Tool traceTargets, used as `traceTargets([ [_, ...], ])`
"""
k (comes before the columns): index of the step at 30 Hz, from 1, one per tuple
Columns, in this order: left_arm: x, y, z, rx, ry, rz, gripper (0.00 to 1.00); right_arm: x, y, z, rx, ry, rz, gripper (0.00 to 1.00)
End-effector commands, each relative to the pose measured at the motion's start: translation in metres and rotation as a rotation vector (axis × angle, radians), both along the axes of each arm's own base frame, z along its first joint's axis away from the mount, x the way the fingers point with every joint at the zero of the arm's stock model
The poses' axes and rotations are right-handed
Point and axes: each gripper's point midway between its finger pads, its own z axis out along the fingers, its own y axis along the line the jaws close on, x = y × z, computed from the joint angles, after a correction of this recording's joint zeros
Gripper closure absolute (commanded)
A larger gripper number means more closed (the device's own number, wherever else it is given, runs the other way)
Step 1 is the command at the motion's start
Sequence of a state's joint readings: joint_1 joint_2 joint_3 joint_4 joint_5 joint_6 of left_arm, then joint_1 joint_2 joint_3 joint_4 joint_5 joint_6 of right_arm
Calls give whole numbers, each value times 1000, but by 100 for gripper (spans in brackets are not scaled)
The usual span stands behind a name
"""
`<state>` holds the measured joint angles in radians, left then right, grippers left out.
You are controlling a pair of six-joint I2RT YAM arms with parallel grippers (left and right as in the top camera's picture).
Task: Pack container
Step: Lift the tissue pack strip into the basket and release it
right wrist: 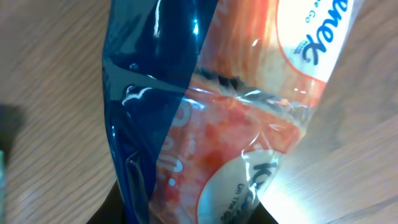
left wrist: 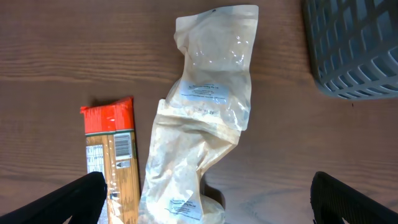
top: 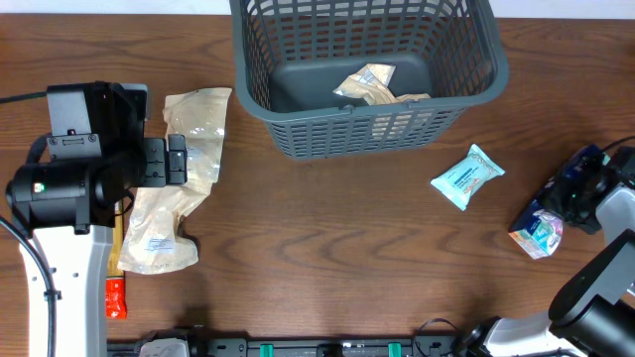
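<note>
**Container.** The container stands at the far middle of the table. Its far rim is cut off by the top edge of the overhead view. One pale packet lies on its floor, towards the right wall. The print on the packet is too small to read. Only one lattice corner of the container shows in the left wrist view.

**Left side.** The left gripper hangs above two pale pouches, and its fingers are spread wide with nothing between them. The upper pouch overlaps the lower pouch, whose bottom end is cut off by the frame. An orange-red packet lies just beside them. From overhead the arm hides most of it.

**Right side.** The right gripper is at a glossy blue and orange packet near the table's right edge. The packet fills the wrist view, its lettering is cut off, and the fingers are not clearly seen. The jaws are clamped on it. A light blue packet lies apart, between this gripper and the container.
</note>
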<state>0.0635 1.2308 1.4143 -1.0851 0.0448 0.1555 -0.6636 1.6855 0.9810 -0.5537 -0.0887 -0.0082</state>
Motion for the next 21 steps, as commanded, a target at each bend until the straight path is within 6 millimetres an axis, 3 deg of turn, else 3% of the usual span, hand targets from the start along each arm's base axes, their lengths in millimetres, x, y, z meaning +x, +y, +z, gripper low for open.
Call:
traceTargets([
  [1, 1, 2, 2, 15, 0, -2, 1, 35, -7, 66, -43, -184, 20, 99],
  [3, 1, 2, 2, 15, 0, -2, 1, 48, -7, 102, -91, -251, 39, 99],
  [7, 1, 2, 2, 15, -1, -2, 1, 76, 2, 198, -229, -432, 103, 98],
  [10, 1, 2, 2, 15, -1, -2, 1, 92, 21, 269, -311, -574, 164, 98],
  [13, 1, 2, 2, 15, -1, -2, 1, 105, 50, 327, -358, -701, 238, 98],
  [17, 1, 2, 2, 15, -1, -2, 1, 125, 105, 380, -388, -855, 408, 99],
  [21, 1, 2, 2, 15, 0, -2, 1, 142, 162, 410, -415, -994, 584, 99],
])
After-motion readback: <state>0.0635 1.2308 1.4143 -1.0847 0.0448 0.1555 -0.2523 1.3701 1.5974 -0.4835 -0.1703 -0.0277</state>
